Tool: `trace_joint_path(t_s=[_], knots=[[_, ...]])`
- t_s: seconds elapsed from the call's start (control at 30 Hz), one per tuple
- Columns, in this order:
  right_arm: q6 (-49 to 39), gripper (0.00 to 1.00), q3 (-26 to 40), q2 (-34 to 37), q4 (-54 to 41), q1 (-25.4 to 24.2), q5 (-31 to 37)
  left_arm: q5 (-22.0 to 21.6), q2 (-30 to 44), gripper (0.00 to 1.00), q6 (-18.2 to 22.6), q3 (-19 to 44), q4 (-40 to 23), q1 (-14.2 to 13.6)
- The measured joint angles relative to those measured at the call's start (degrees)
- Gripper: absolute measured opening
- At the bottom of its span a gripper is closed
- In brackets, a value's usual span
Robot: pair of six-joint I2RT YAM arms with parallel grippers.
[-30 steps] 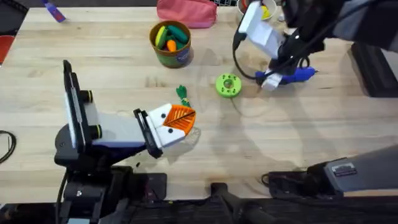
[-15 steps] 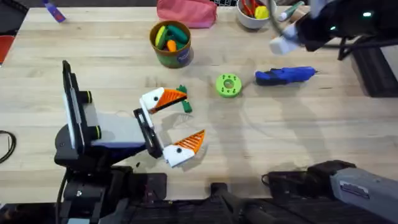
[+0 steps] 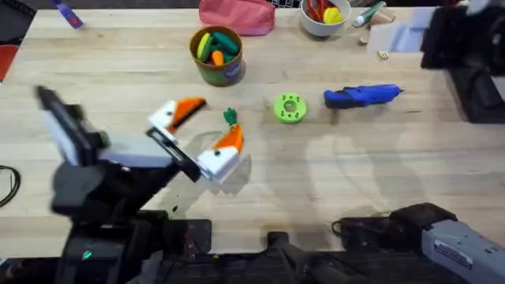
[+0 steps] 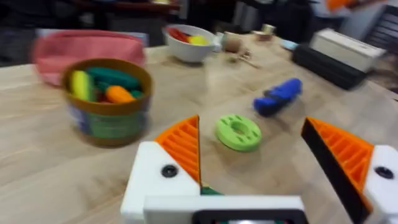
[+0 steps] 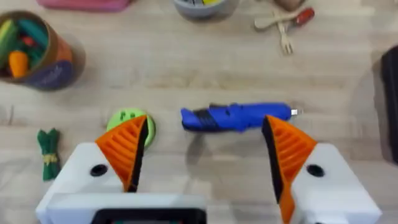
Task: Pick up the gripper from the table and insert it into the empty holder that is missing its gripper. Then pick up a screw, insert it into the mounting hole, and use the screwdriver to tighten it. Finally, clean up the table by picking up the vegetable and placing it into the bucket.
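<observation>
The left gripper (image 3: pixel 199 130) has swung toward the small dark green leafy toy vegetable (image 3: pixel 230 117), jaws spread wide. The right gripper (image 5: pixel 205 162), also spread, hangs above the chunky blue electric screwdriver (image 5: pixel 236 117). Cleanup seems underway; next, the left should close on the vegetable, left of centre.

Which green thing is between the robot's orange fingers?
The vegetable, the slim leafy one, lies between the left end effector's open fingers. The round green disc sits apart, nearer the screwdriver.

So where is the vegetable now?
In the overhead view the vegetable lies on the table between the open left gripper's fingers, left of the green disc.
</observation>
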Motion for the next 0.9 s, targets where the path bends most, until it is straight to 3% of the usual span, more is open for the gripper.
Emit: trace_joint_path(t_s=[0.13,0.3,0.6,0.9], knots=[[1.9,0.991,0.0,-2.0,-5.5,-0.3,0.0,-8.7,1.8,0.985,0.9,8.5,-5.5,0.1],[6.0,0.991,-2.8,-4.0,-7.7,-1.8,0.0,-16.5,11.2,0.985,2.0,21.0,-12.8,0.1],[11.0,0.992,-12.2,-9.1,-8.2,-2.0,-0.2,-23.1,35.0,0.986,3.1,41.2,-36.5,0.1],[11.9,0.992,-12.7,-10.8,-7.8,-2.0,-0.2,-24.2,49.0,0.987,1.8,44.5,-40.3,-0.1]])
